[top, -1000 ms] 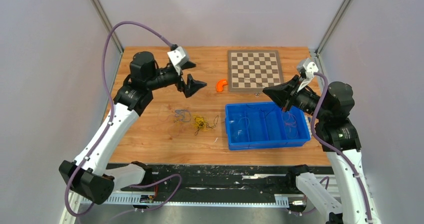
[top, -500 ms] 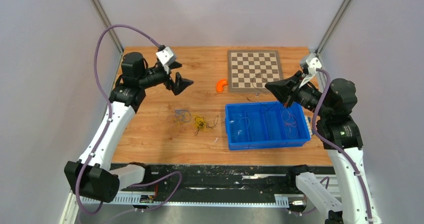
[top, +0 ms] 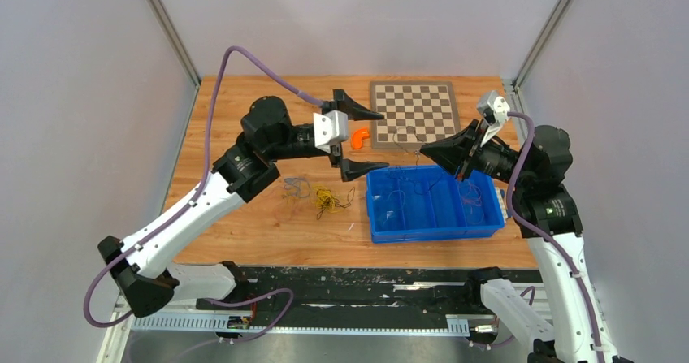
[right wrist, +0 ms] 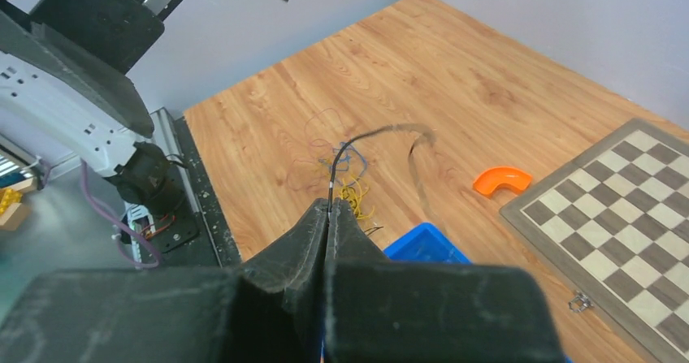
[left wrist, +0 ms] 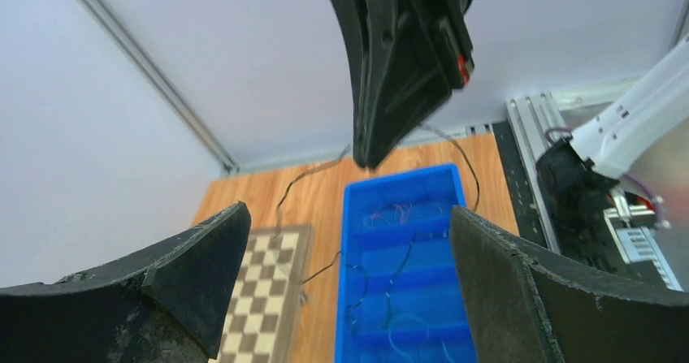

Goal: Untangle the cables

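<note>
Although several loose strands already lie in the compartments of the blue bin (top: 431,231), among them a reddish one (top: 471,205) at its right end, the job looks to me roughly midway. A knot of cables (top: 323,198) sits on the worktop (top: 244,225) just left of the bin, with the yellow wire (top: 326,200) bunched at its centre, a purple-blue loop (top: 295,187) on its left side and a thin dark strand on its right. Those look still interlaced and have yet to be separated. One black cable (right wrist: 357,141) is off the heap. The right pincer (top: 424,149) has its fingers pressed together on it, raised above the bin's far left corner. In the left wrist view, this cable's free lengths trail down from the grip, one toward the chessboard (top: 413,111) and one into the bin. The right arm is folded at the elbow, its forearm pointing left across the bin. The left arm reaches forward and rightward over the middle of the worktop, its wrist rolled so that one finger lies toward the far edge and the other toward the near one. The left pincer (top: 385,141) is spread wide and holds nothing. It faces the right pincer from close by, just beside the small orange piece (top: 359,138), and seems poised to take hold of the hanging black cable.
</note>
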Controlling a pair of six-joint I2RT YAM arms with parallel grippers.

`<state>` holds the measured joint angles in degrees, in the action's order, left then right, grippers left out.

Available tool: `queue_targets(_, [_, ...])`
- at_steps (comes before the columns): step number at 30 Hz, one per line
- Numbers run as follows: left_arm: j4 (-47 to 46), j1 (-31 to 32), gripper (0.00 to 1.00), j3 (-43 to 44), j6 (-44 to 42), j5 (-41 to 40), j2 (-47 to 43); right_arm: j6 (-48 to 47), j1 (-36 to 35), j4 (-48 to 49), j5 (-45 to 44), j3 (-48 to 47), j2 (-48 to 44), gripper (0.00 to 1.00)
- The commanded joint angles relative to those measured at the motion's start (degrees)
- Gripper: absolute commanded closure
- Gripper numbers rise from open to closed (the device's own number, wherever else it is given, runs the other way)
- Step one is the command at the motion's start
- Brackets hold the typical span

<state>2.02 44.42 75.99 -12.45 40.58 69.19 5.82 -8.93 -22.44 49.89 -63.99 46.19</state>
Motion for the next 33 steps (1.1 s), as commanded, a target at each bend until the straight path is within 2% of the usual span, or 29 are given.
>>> queue_targets(1, [-4.9,4.53,0.0,5.1,-4.69,-5.65,4.15,1.92,-0.03,4.41,4.5,0.32,0.28,1.0])
queue_targets(6, [-4.8,6.45,0.0,8.18,-3.3,-6.45,9.78,2.87,-1.02,6.34,5.09,0.87,0.52,1.0])
queue_targets(15, [-7.19,10.01,0.0,8.61,9.01,-5.64,13.92,5.42,-2.34,10.86,-1.36,2.28,0.67,1.0])
queue_targets(22, [-6.31,12.11,0.09,10.18,14.71,-11.49,16.58,9.79,-4.33,14.22,-9.69,4.5,0.55,1.0])
queue_targets(28, [-4.59,12.93,0.1,11.29,18.9,-15.9,19.31,15.83,-6.12,17.01,-14.81,5.79,0.26,1.0])
queue_targets(30, [-4.73,13.11,0.13,11.66,19.24,-18.3,19.91,17.52,-7.08,17.38,-16.42,6.16,0.01,1.0])
queue_targets(33, [-3.42,13.33,0.24,13.47,19.27,-21.06,21.29,19.01,-8.78,17.42,-19.53,6.56,-0.59,1.0])
